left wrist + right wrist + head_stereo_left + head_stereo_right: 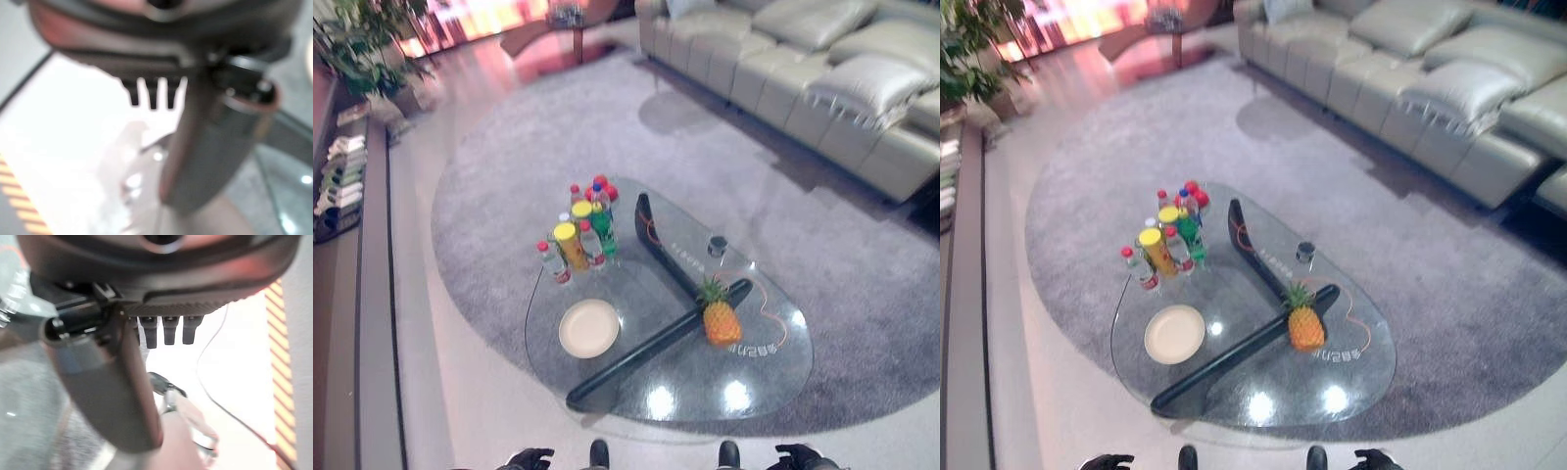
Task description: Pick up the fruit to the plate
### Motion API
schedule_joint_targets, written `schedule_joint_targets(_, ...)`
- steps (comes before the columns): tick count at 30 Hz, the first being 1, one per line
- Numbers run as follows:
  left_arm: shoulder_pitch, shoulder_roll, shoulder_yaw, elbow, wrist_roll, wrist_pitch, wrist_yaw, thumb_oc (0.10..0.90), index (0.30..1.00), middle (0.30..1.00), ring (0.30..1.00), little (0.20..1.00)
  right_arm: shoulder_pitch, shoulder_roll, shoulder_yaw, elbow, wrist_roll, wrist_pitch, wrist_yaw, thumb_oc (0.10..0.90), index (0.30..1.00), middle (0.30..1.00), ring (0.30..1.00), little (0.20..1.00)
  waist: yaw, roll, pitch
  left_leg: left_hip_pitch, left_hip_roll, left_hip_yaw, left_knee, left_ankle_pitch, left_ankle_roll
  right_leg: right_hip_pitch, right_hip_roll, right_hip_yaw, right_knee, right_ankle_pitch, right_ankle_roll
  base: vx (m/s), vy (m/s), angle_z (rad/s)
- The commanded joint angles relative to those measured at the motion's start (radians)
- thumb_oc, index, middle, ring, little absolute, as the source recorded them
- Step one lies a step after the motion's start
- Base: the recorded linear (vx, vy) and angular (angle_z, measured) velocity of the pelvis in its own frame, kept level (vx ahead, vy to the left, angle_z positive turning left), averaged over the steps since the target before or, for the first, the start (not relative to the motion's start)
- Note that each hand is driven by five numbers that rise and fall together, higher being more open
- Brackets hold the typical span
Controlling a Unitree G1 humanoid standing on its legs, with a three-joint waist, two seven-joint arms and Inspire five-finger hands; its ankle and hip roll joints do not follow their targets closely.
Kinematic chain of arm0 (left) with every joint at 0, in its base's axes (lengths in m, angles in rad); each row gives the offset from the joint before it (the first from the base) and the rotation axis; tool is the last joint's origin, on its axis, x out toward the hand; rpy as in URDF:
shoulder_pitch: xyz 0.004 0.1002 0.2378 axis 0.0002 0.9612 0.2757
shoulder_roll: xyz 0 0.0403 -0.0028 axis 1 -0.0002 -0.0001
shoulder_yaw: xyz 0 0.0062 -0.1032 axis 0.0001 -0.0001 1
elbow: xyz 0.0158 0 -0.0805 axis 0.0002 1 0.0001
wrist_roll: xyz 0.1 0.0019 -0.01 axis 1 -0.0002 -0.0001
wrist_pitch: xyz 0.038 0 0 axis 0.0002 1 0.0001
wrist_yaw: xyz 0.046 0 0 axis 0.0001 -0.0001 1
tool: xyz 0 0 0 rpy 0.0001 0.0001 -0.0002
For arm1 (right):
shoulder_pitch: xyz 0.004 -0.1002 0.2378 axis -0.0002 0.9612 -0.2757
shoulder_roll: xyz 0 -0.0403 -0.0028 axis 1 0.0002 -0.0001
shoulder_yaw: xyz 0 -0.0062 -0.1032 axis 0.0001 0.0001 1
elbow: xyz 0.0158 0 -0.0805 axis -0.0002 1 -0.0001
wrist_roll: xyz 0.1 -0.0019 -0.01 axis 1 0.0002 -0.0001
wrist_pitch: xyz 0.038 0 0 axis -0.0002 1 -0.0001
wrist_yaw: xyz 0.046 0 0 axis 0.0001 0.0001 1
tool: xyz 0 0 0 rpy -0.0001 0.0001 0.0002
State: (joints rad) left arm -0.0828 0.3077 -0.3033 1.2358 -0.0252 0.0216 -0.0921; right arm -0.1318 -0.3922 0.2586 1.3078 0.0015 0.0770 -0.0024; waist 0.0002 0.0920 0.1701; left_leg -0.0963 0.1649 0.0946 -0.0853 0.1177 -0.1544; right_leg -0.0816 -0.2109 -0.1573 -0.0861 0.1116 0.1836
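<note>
pineapple [722, 319] lies on its side on glass table [754, 377], right of plate [588, 328] | right hand [798, 457] is nearer, empty, fingers relaxed | left hand [530, 458] low, empty, fingers relaxed

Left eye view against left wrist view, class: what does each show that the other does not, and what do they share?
The left eye view alone shows the pineapple, the cluster of bottles, the grey sofa and the right hand. The left wrist view alone shows the left hand's fingers close up, relaxed and holding nothing. Both share the left hand, the white plate and the glass table.
</note>
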Motion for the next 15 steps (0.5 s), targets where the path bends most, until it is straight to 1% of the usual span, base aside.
schedule_joint_targets(1,-0.097,-0.006,-0.033,0.029,-0.052,0.008,0.001,0.800,0.900,0.900,0.900,0.900,-0.085,0.039,0.039,0.037,-0.005,0.021,0.024,0.800,0.900,0.900,0.900,0.900,0.009,-0.051,0.145,-0.029,-0.033,-0.031,-0.002,-0.063,0.051,-0.070,-0.031,0.017,-0.001,0.023,-0.007,-0.13,-0.027,0.03)
schedule_joint_targets(4,-0.117,-0.003,-0.039,0.022,-0.076,0.007,-0.004,0.800,0.900,0.900,0.900,0.900,-0.103,0.029,0.045,0.030,0.016,0.027,0.027,0.800,0.900,0.900,0.900,0.900,0.008,-0.048,0.178,-0.062,-0.043,-0.046,-0.002,-0.055,0.055,-0.097,-0.026,0.021,-0.001,0.031,-0.013,-0.07,-0.018,0.04)
schedule_joint_targets(6,-0.130,0.001,-0.046,0.014,-0.104,0.005,-0.004,0.800,0.900,0.900,0.900,0.900,-0.120,0.018,0.043,0.010,0.053,0.036,0.016,0.800,0.900,0.900,0.900,0.900,0.008,-0.049,0.205,-0.084,-0.046,-0.047,-0.002,-0.046,0.053,-0.118,-0.026,0.018,0.000,0.038,-0.014,-0.09,-0.020,0.02)
schedule_joint_targets(9,-0.174,0.009,-0.050,0.002,-0.182,-0.021,-0.002,0.800,0.900,0.900,0.900,0.900,-0.160,-0.005,0.029,-0.012,0.109,0.028,-0.012,0.800,0.900,0.900,0.900,0.900,0.016,-0.050,0.249,-0.124,-0.050,-0.050,0.002,-0.019,0.049,-0.178,-0.025,0.017,0.046,0.032,-0.023,-0.12,-0.021,0.02)
schedule_joint_targets(10,-0.192,0.010,-0.044,-0.004,-0.214,-0.027,0.002,0.800,0.900,0.900,0.900,0.900,-0.176,-0.014,0.020,-0.015,0.131,0.024,-0.022,0.800,0.900,0.900,0.900,0.900,0.017,-0.053,0.269,-0.159,-0.052,-0.057,0.040,-0.020,0.046,-0.208,-0.027,0.020,0.077,0.026,-0.028,-0.14,-0.032,0.00)
schedule_joint_targets(12,-0.209,0.012,-0.035,-0.009,-0.246,-0.041,0.005,0.800,0.900,0.900,0.900,0.900,-0.193,-0.023,0.009,-0.017,0.162,0.013,-0.041,0.800,0.900,0.900,0.900,0.900,0.016,-0.054,0.284,-0.197,-0.051,-0.061,0.086,-0.027,0.044,-0.240,-0.030,0.021,0.113,0.017,-0.032,-0.13,-0.035,0.00)
schedule_joint_targets(13,-0.223,0.015,-0.019,-0.019,-0.323,-0.059,0.009,0.800,0.900,0.900,0.900,0.900,-0.208,-0.030,-0.009,-0.020,0.194,-0.012,-0.068,0.800,0.900,0.900,0.900,0.900,0.015,-0.054,0.300,-0.234,-0.052,-0.063,0.133,-0.038,0.042,-0.272,-0.033,0.024,0.147,0.006,-0.034,-0.13,-0.044,0.01)
schedule_joint_targets(15,-0.239,0.021,0.008,-0.033,-0.386,-0.084,0.017,0.800,0.900,0.900,0.900,0.900,-0.223,-0.040,-0.032,-0.030,0.243,-0.052,-0.116,0.800,0.900,0.900,0.900,0.900,0.012,-0.057,0.318,-0.278,-0.054,-0.072,0.182,-0.049,0.038,-0.306,-0.036,0.031,0.178,-0.004,-0.035,-0.12,-0.044,0.02)
